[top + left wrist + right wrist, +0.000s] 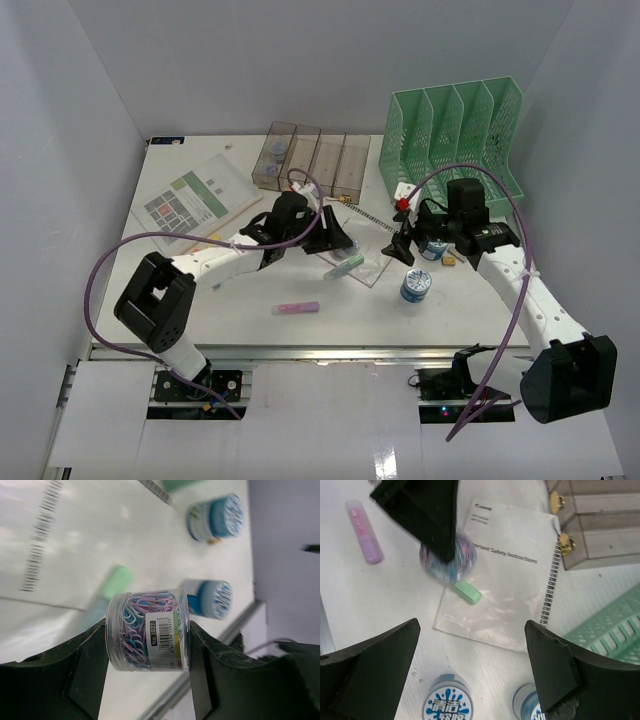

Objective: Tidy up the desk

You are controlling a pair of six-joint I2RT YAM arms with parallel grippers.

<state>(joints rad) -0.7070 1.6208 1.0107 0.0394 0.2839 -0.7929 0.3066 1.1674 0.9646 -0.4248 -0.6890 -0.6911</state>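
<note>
Tabletop [235,300] filled the middle of the top view, silver rail along its lower edge, clutter mostly centre and right.

Left fingers [85,680] were clamped on a clear jar [147,625] of pastel paper clips; in the left wrist view the pads seemed to press its two flat ends rather than its round wall, probably so the slick cylinder could not roll out; it was held clear of the tabletop.

Right fingers [375,680] stood spread wide with nothing between them, hanging over two blue tubs [446,702] at the bottom edge of the right wrist view; judged a stance for coming down on one tub, jaws wide because the tubs are broad.

Beneath the jar lay a booklet [505,590] in a glossy sleeve, a green-capped clear tube resting on its corner; both loose and flat, so likely awkward to pick and apt to slide if nudged.

A pink tube [297,308] lay alone at lower centre of the top view, well apart from the rest.

Clear bins [310,155] sat in a row at upper centre, the green rack [455,125] at upper right, a printed sheet [190,200] at upper left; bins judged the likely home for jar and tubs, rack for the paper goods.

Sorting looked only partly done.
</note>
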